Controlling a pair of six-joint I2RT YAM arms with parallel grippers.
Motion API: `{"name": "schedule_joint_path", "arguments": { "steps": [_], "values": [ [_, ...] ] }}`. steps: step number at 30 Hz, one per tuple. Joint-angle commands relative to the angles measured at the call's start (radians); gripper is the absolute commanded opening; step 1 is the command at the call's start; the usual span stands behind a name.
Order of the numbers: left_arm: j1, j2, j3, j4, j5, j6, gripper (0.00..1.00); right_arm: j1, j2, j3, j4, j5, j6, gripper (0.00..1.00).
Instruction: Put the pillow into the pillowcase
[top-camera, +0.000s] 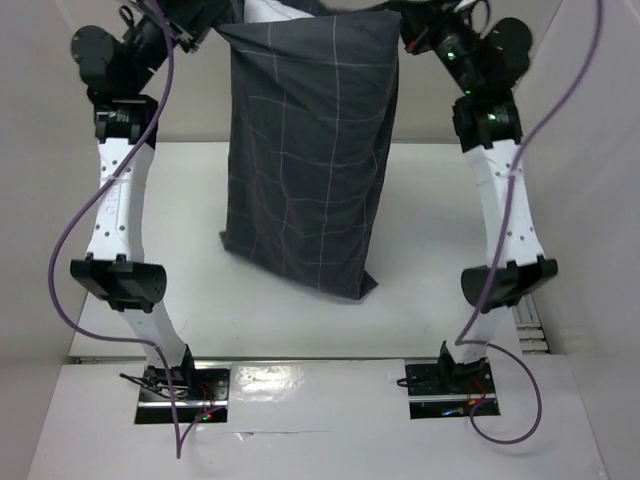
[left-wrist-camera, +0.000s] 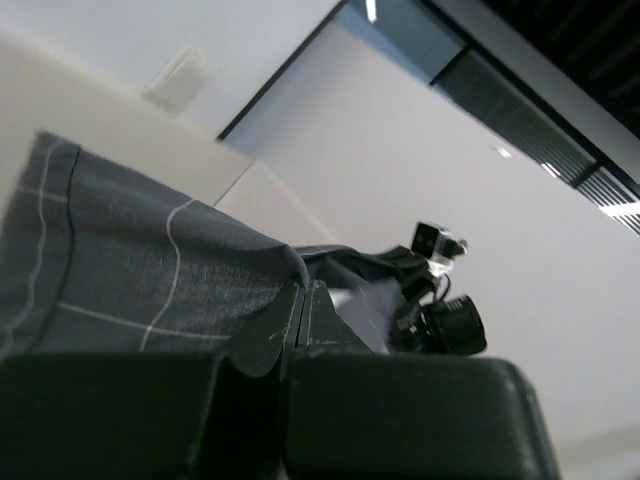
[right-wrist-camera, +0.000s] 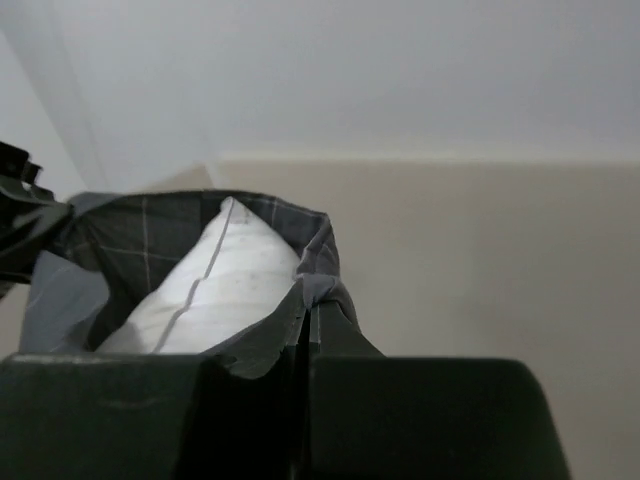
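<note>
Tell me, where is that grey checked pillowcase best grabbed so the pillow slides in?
Pinch the hem at the open mouth's two corners, coming from either side, as the left tool and right tool do. The pillowcase hangs mouth-up, so the pillow likely sinks in.

Mostly hidden: pillow, inside pillowcase; only white end shows at mouth. Overhead: pillowcase top and mouth cut off by upper frame edge. Wrist views: left gripper, right gripper bodies dark, blurred near lens; hem pinched in closed jaws, contact hidden; only right gripper partly seen overhead. Left wrist view: pillowcase cut off at left edge; pale patch behind jaws unidentifiable.
</note>
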Motion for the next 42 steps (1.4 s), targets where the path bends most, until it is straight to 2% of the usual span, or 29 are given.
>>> {"name": "schedule_joint_path", "arguments": {
  "steps": [1, 3, 8, 12, 14, 15, 17, 18, 19, 21, 22, 24, 25, 26, 27, 28, 30, 33, 37, 42],
  "values": [
    [0.016, -0.219, 0.085, 0.195, -0.070, -0.002, 0.00, -0.003, -0.295, 0.031, 0.318, 0.021, 0.020, 0.00],
    [0.016, -0.316, -0.015, 0.205, -0.118, 0.050, 0.00, -0.003, -0.339, -0.040, 0.318, 0.021, 0.020, 0.00],
    [0.004, -0.372, -0.182, 0.212, -0.103, 0.053, 0.00, -0.003, -0.366, -0.271, 0.283, -0.010, 0.023, 0.00],
    [-0.005, -0.226, 0.011, 0.165, -0.058, 0.032, 0.00, -0.012, -0.258, -0.052, 0.192, -0.022, 0.014, 0.00],
    [-0.005, -0.226, 0.029, 0.144, -0.049, 0.044, 0.00, -0.012, -0.249, -0.035, 0.201, -0.022, 0.004, 0.00],
    [-0.005, -0.226, -0.018, 0.143, -0.049, 0.056, 0.00, -0.012, -0.276, -0.052, 0.212, -0.013, -0.008, 0.00],
    [-0.005, -0.288, -0.122, 0.171, -0.049, 0.056, 0.00, -0.012, -0.310, -0.185, 0.223, -0.013, -0.017, 0.00],
    [-0.014, -0.312, -0.254, 0.200, -0.037, 0.056, 0.00, -0.012, -0.345, -0.253, 0.232, -0.026, -0.017, 0.00],
    [-0.014, -0.348, -0.323, 0.215, -0.037, 0.056, 0.00, -0.012, -0.359, -0.398, 0.232, -0.046, -0.008, 0.00],
    [-0.024, -0.362, -0.461, 0.251, -0.028, 0.043, 0.00, -0.012, -0.370, -0.504, 0.256, -0.072, 0.033, 0.00],
    [-0.024, -0.362, -0.461, 0.269, -0.011, 0.029, 0.00, -0.012, -0.370, -0.500, 0.257, -0.085, 0.033, 0.00],
    [0.001, -0.317, -0.322, 0.254, 0.012, 0.004, 0.00, -0.012, -0.349, -0.347, 0.244, -0.085, 0.043, 0.00],
    [0.001, -0.298, -0.243, 0.220, 0.012, 0.004, 0.00, -0.012, -0.337, -0.269, 0.229, -0.074, 0.031, 0.00],
    [0.013, -0.257, -0.054, 0.176, -0.004, 0.050, 0.00, -0.012, -0.318, -0.185, 0.209, -0.065, 0.012, 0.00],
    [0.027, -0.232, 0.044, 0.127, -0.018, 0.070, 0.00, -0.012, -0.286, -0.104, 0.183, -0.065, 0.012, 0.00],
    [0.039, -0.212, 0.127, 0.089, -0.032, 0.070, 0.00, -0.012, -0.275, 0.019, 0.183, -0.065, 0.012, 0.00],
    [0.102, -0.201, 0.206, 0.112, -0.057, 0.011, 0.00, -0.012, -0.275, 0.063, 0.213, -0.036, 0.012, 0.00],
    [0.162, -0.241, 0.111, 0.237, -0.069, -0.100, 0.00, -0.012, -0.336, -0.002, 0.298, -0.007, 0.012, 0.00],
    [0.160, -0.270, -0.004, 0.252, -0.051, -0.100, 0.00, -0.012, -0.346, -0.040, 0.270, -0.017, 0.003, 0.00],
    [0.128, -0.289, -0.119, 0.246, -0.041, -0.051, 0.00, -0.012, -0.318, -0.169, 0.260, -0.031, 0.015, 0.00]
  ]
}}
